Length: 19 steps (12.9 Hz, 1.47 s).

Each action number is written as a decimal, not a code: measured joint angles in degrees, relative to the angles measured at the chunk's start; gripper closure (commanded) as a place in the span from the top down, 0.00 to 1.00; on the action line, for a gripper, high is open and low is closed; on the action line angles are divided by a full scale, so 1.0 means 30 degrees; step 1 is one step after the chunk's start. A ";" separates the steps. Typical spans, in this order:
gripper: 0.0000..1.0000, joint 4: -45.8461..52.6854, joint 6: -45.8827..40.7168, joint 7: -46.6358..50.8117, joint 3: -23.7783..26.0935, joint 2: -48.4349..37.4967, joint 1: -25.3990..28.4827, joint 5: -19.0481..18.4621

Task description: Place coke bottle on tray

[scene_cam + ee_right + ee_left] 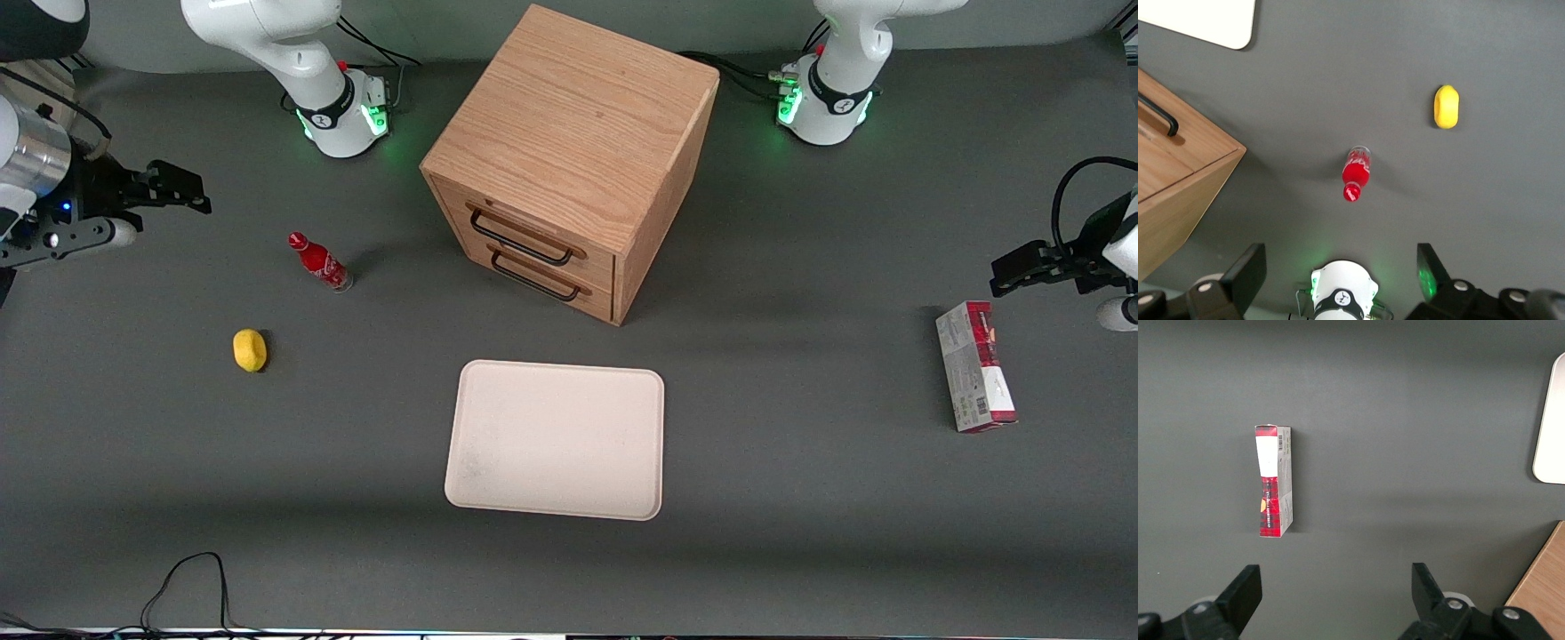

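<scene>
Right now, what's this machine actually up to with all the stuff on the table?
It's about to move the coke bottle onto the tray, but nothing is held yet. The gripper hangs open above the table at the working arm's end, apart from the bottle. The bottle stands upright, farther from the front camera than the lemon. The tray lies bare in front of the wooden drawer cabinet.

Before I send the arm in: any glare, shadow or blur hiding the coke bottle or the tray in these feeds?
Front view: even light, the small red coke bottle sharp, soft shadow toward the wooden drawer cabinet; the cream-white rectangular tray shows no glare. Right wrist view: bottle crisp, green base-light glow nearby; the open gripper hangs above the table, apart from the bottle.
</scene>
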 measured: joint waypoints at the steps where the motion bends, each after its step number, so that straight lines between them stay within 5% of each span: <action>1: 1.00 -0.0597 -0.0173 0.0016 0.0031 -0.0772 0.0004 0.0000; 8: 1.00 -0.9352 0.2453 0.1068 0.1036 -0.8275 0.0152 -0.0004; 15: 1.00 -1.1557 0.4489 0.1098 0.1025 -0.8543 0.0144 -0.0136; 19: 1.00 -1.5205 0.9424 0.1099 0.0961 -0.8529 0.0142 -0.0698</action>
